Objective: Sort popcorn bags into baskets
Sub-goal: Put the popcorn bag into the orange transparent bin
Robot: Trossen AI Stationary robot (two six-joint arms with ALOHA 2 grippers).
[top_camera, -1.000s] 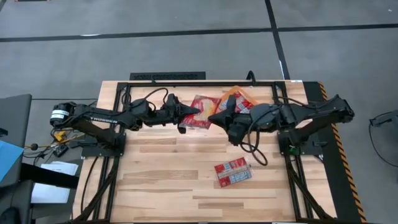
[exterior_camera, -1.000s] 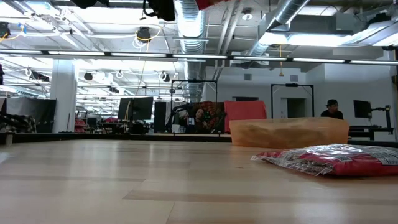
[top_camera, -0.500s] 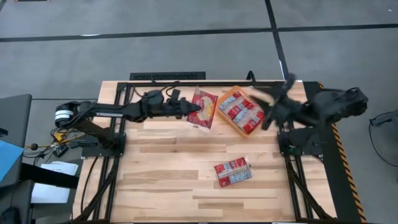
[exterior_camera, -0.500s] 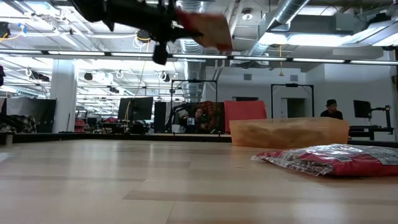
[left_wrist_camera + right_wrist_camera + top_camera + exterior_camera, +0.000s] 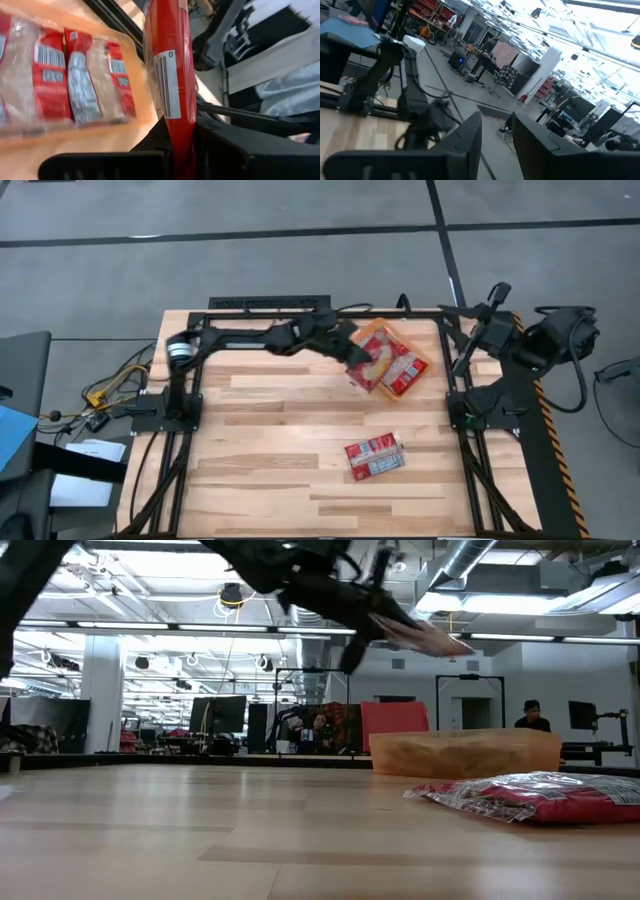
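Observation:
My left gripper (image 5: 345,345) reaches along the far edge and is shut on a red popcorn bag (image 5: 368,367), which hangs over the orange basket (image 5: 378,330). In the low view, the gripper (image 5: 365,620) and bag (image 5: 425,635) are high above the basket (image 5: 465,752). Several packets (image 5: 402,365) lie flat in the basket. One more packet (image 5: 375,457) lies flat on the table near the near edge. My right gripper (image 5: 492,298) is open and empty, drawn back over the table's far right corner. My left gripper (image 5: 180,150) pinches the red bag between its two fingers at one end (image 5: 177,127), seen edge-on. The bag (image 5: 167,75) is lifted clear and sticks out past the fingers, slanting down toward the basket (image 5: 75,135).
The packet on the table (image 5: 540,797) lies in front of the basket in the low view. Bare wood stretches across the table's left and middle. Black frame rails run along the far edge and both sides. The right wrist view (image 5: 497,145) looks into the room.
Both grippers met at the bag a second ago. My right gripper has pulled back toward the table's right edge and turned toward the room. My left gripper has carried the bag toward the right, from beside the basket to over it, and has tipped it.

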